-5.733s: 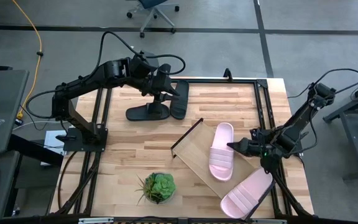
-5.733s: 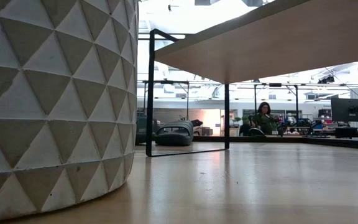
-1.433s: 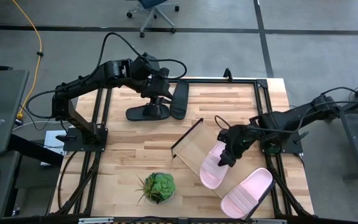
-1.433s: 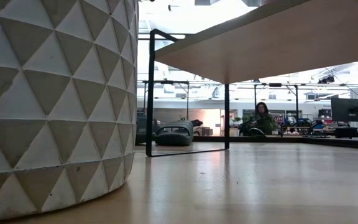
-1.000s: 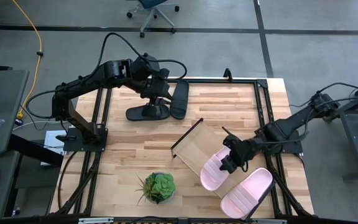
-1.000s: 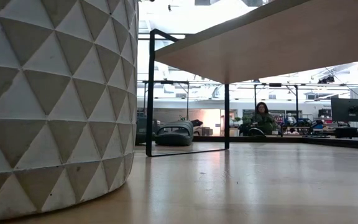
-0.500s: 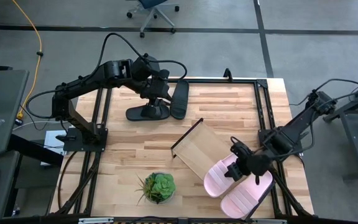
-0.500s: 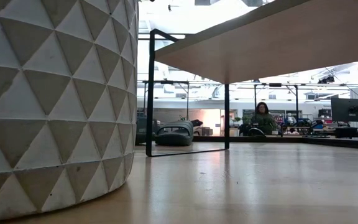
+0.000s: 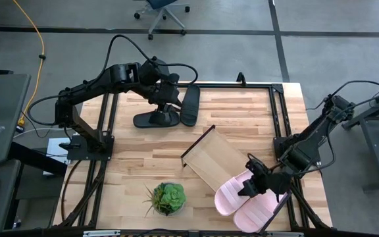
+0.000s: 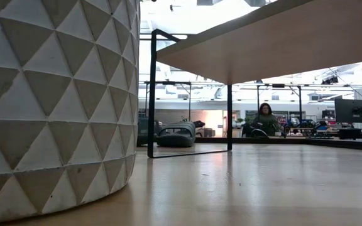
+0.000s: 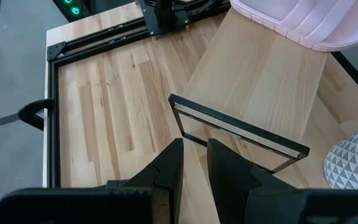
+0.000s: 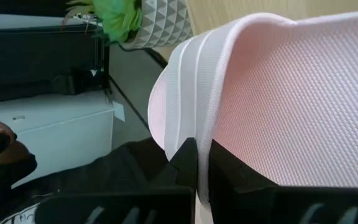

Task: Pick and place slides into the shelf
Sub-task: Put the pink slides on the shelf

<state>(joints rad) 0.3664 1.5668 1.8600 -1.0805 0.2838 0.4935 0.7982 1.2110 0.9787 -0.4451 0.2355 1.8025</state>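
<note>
High view: right end effector (image 9: 254,187) clamped on pink slide (image 9: 232,192).
Change: slide dragged down to shelf (image 9: 210,158) end, now beside its mate.
Left end effector (image 9: 168,105): together, empty.

Even, bright overhead light falls on the pale plank counter (image 9: 143,164), leaving only soft, short shadows under the arms. At counter height the white triangle-patterned pot (image 10: 55,100) sits close at nine o'clock, while bright windows glare behind. The pale pink ribbed slide (image 12: 278,106) fills the right wrist view, near and soft-focused.
</note>
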